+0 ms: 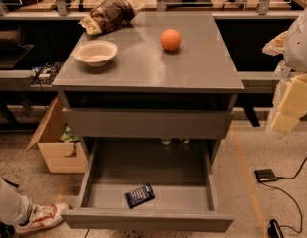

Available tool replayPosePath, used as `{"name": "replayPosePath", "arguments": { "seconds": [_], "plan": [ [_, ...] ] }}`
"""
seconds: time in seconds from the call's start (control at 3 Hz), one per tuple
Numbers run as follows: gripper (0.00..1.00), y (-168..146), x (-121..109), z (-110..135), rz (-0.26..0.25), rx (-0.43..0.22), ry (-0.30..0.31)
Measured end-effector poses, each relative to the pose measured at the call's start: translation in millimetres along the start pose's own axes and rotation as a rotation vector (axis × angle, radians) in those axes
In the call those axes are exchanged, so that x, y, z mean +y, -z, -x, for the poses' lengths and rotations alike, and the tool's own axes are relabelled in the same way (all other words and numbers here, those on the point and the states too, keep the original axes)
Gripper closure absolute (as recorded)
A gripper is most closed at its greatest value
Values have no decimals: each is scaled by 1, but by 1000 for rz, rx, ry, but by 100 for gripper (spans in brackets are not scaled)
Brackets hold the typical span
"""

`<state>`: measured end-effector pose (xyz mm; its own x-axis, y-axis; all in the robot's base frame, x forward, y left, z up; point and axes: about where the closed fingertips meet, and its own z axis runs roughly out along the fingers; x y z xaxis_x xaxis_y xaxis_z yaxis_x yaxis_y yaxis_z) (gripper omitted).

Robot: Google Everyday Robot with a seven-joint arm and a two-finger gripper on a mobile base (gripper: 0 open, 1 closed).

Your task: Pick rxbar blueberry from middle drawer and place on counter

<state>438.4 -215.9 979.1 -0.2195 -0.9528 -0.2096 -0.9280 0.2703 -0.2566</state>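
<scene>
The rxbar blueberry [139, 196], a small dark navy bar with pale print, lies flat on the floor of the open middle drawer [148, 170], near its front wall and a little left of centre. The drawer is pulled far out under the grey counter [193, 71]. My gripper [290, 107], cream-coloured below a white arm, hangs at the right edge of the view. It is beside the cabinet's right side, higher than the counter top, well above and to the right of the bar. It holds nothing that I can see.
On the counter stand a white bowl [95, 52], an orange ball-like fruit [171, 39] and a brown mottled snack bag [108, 15]. A cardboard box [57, 145] sits left of the cabinet. A person's shoe [42, 217] is at the lower left. A black device with cables [266, 174] lies on the right floor.
</scene>
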Motion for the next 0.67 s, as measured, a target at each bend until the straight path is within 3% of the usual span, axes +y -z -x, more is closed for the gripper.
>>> {"name": "replayPosePath", "arguments": {
  "seconds": [0.33, 0.67],
  "plan": [
    [0, 0, 0, 0, 0, 0, 0],
    [0, -40, 36, 3, 81, -35, -36]
  ]
}}
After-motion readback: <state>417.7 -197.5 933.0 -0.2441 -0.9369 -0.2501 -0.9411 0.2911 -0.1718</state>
